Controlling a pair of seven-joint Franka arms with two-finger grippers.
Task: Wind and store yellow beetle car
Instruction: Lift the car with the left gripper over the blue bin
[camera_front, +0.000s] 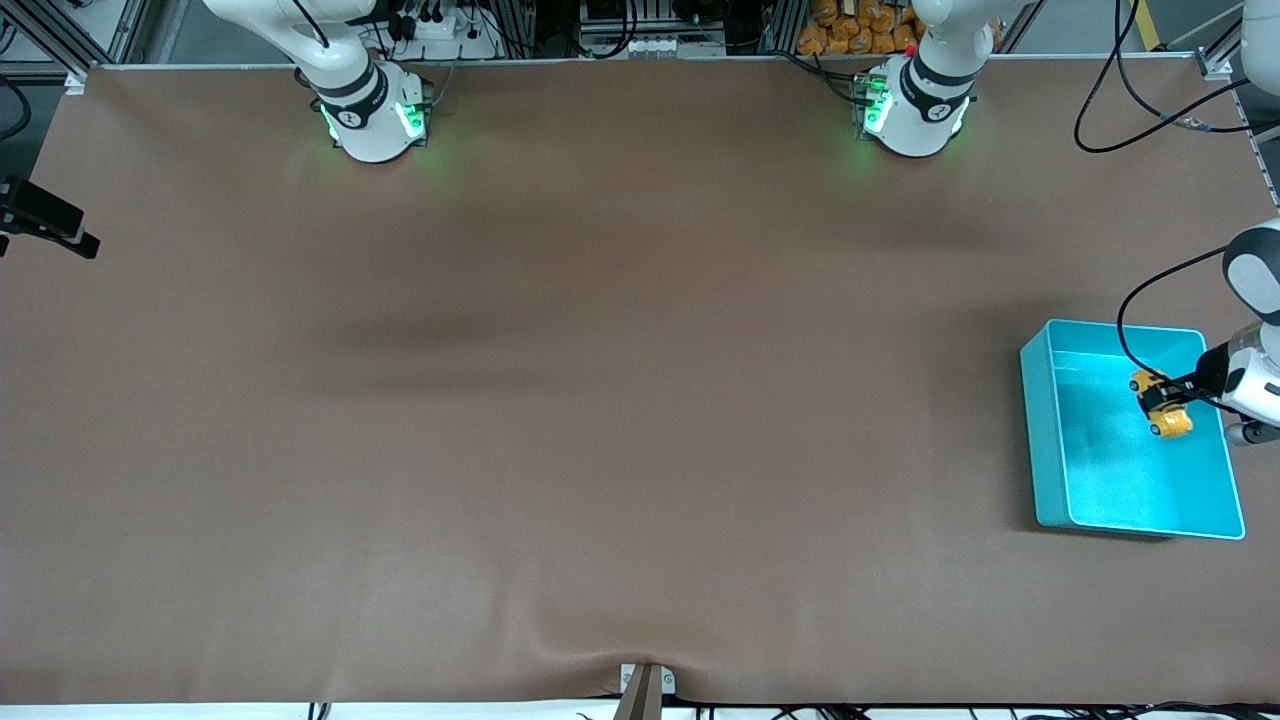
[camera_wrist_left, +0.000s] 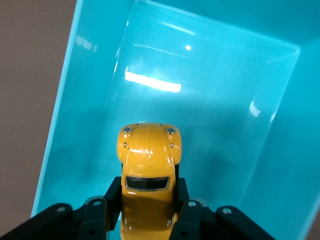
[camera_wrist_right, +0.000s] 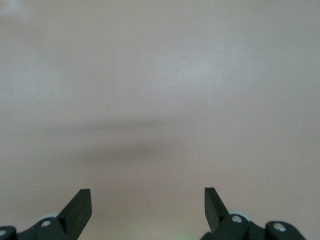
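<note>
The yellow beetle car is held in my left gripper over the inside of the turquoise bin, at the left arm's end of the table. In the left wrist view the black fingers press both sides of the car, whose rounded nose points at the bin's floor. The car does not touch the floor. My right gripper is open and empty above bare brown table; it shows at the left edge of the front view.
My black right gripper juts over the table's edge at the right arm's end. A metal bracket sits at the table's edge nearest the front camera. A black cable loops above the bin.
</note>
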